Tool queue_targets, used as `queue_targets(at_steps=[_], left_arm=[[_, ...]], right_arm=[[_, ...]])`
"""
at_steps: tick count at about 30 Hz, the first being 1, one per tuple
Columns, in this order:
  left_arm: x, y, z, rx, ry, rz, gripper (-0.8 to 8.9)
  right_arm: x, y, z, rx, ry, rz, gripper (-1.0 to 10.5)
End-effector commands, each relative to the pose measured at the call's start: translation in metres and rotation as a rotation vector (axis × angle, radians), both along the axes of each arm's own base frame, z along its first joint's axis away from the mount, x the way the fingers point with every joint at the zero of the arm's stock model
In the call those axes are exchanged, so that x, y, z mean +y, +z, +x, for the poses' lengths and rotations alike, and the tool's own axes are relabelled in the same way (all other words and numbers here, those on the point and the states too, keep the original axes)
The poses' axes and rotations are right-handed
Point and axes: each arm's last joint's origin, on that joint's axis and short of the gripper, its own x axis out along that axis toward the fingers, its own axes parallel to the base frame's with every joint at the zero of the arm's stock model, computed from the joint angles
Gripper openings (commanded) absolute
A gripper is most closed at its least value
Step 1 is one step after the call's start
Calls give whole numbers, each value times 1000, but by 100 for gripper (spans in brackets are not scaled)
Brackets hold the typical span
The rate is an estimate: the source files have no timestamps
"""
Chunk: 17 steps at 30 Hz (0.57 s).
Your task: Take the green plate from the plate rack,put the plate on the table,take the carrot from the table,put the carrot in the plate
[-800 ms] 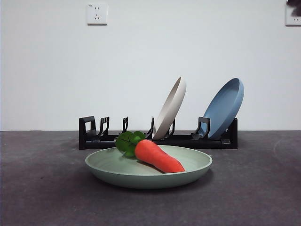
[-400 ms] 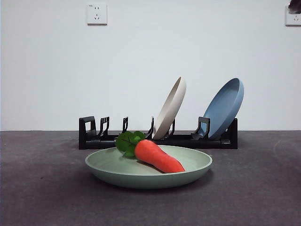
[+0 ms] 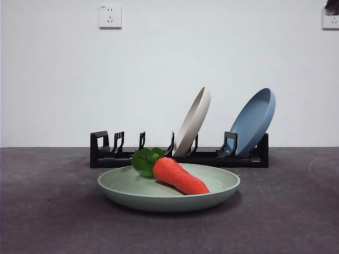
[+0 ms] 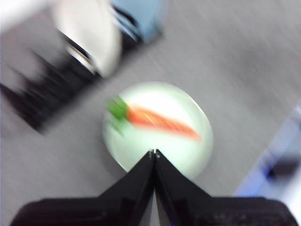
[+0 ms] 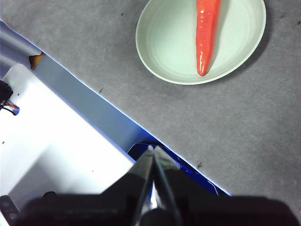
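The green plate (image 3: 168, 191) lies flat on the table (image 3: 47, 211) in front of the plate rack (image 3: 179, 154). The carrot (image 3: 179, 176) rests inside it, leaves toward the rack. In the blurred left wrist view my left gripper (image 4: 154, 151) is shut and empty, high above the green plate (image 4: 188, 153) and carrot (image 4: 160, 122). My right gripper (image 5: 152, 148) is also shut and empty, raised over the table's edge, away from the green plate (image 5: 169, 47) and carrot (image 5: 206, 33). Only a dark tip (image 3: 332, 6) of an arm shows in the front view's top right corner.
A cream-beige plate (image 3: 192, 121) and a blue plate (image 3: 253, 121) lean in the rack's right half; its left slots hold nothing. A white surface (image 5: 51, 141) with a blue border lies beyond the table's edge in the right wrist view.
The dark arm tip at the top right corner has shrunk, pulling up out of the front view. Plate, carrot and rack stay put.
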Motion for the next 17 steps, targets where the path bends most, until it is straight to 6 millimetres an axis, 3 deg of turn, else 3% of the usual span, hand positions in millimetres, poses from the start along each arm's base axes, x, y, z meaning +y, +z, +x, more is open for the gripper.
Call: queue_targets(at_steps=[1, 4, 8, 12, 17], left_arm=[[18, 13, 8, -209, 45, -36, -3], [43, 18, 13, -402, 199, -151, -3], [75, 3, 7, -607, 403, -270, -3], [96, -29, -1, -709, 553, -283, -3], [109, -84, -2, -686, 677, -210, -3]], right_arm=[[0, -1, 0, 3, -5, -1, 1], [0, -1, 0, 4, -5, -1, 1], [0, -1, 0, 3, -5, -1, 1], [0, -1, 0, 3, -5, -1, 1], [0, -1, 0, 3, -5, -1, 1]])
